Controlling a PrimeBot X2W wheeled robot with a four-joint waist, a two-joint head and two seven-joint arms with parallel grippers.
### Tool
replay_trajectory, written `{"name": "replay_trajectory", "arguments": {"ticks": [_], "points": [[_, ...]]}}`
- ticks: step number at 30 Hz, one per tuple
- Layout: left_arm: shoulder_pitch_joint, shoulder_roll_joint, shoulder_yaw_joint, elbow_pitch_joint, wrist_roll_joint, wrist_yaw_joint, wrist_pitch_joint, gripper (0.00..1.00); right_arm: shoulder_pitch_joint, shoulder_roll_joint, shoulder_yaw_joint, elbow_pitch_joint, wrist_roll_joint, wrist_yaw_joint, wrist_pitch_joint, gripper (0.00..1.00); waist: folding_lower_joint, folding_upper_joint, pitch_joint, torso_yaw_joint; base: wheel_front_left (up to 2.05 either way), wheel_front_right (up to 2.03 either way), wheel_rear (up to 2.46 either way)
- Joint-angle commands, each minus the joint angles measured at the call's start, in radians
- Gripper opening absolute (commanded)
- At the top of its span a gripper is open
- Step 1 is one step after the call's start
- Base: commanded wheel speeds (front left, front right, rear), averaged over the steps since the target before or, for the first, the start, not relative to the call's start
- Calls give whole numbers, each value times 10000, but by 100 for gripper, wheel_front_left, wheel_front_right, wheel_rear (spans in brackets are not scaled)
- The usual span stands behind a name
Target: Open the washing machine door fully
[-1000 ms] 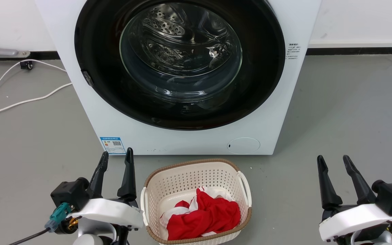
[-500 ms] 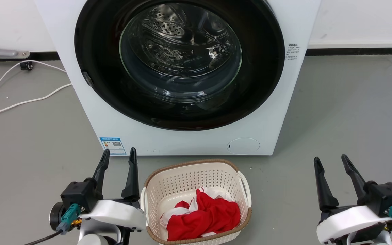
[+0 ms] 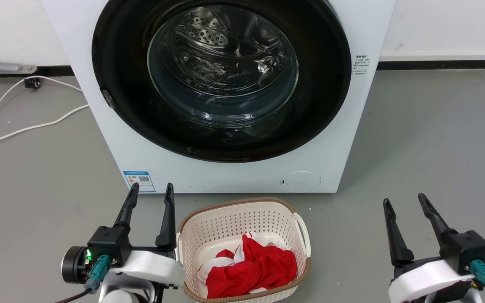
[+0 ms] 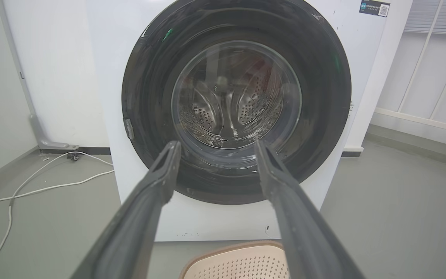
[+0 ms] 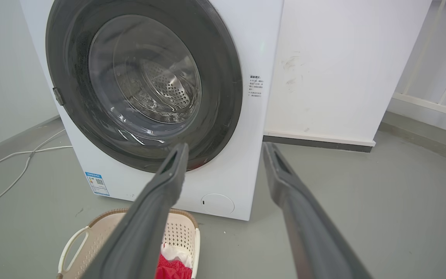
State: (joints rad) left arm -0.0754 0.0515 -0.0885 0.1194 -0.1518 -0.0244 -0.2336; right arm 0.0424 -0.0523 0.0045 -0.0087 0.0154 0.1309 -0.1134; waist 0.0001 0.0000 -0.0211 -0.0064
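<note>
The middle approach to the washing machine door [image 3: 118, 84] is blocked by a basket [image 3: 234, 223]. Open floor [image 3: 415, 139] is left on both sides, crossed far left by a cable [image 3: 36, 125].

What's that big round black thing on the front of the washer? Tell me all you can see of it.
The washing machine door is a large glossy black disc, nearly as wide as the white washer, with a bulging clear glass bowl in its centre showing the steel drum behind. A small grey metal fitting sits at its left rim. It looks shut, flat against the front. Nothing touches it.
</note>
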Motion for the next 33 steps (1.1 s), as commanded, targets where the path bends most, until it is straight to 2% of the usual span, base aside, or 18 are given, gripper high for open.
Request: {"name": "replay_trajectory", "arguments": {"ticks": [1,15,27,28,30,33], "points": [[49,27,-27,-57,207,59,-93,100,84,27,9,-110,-161,-3,-51,100,0,0,5,-4,0,0,0],[82,5,-190,-54,959,87,-343,100,231,37,79,-251,-881,-5,-194,100,-1,0,-6,-6,0,0,0],[61,-7,-105,104,668,56,-320,100,172,37,3,-149,-520,-5,-195,100,-1,0,2,8,0,0,0],[61,-8,-103,115,656,55,-320,100,170,37,-5,-140,-493,-5,-186,54,-1,0,-1,8,0,0,0],[53,-9,-104,137,643,51,-320,100,155,36,-31,-159,-292,-5,-260,0,-1,0,-2,13,0,0,0],[45,-10,-100,156,624,47,-320,100,150,36,-88,-155,173,-5,-416,0,-1,0,-9,13,0,0,0]]}}
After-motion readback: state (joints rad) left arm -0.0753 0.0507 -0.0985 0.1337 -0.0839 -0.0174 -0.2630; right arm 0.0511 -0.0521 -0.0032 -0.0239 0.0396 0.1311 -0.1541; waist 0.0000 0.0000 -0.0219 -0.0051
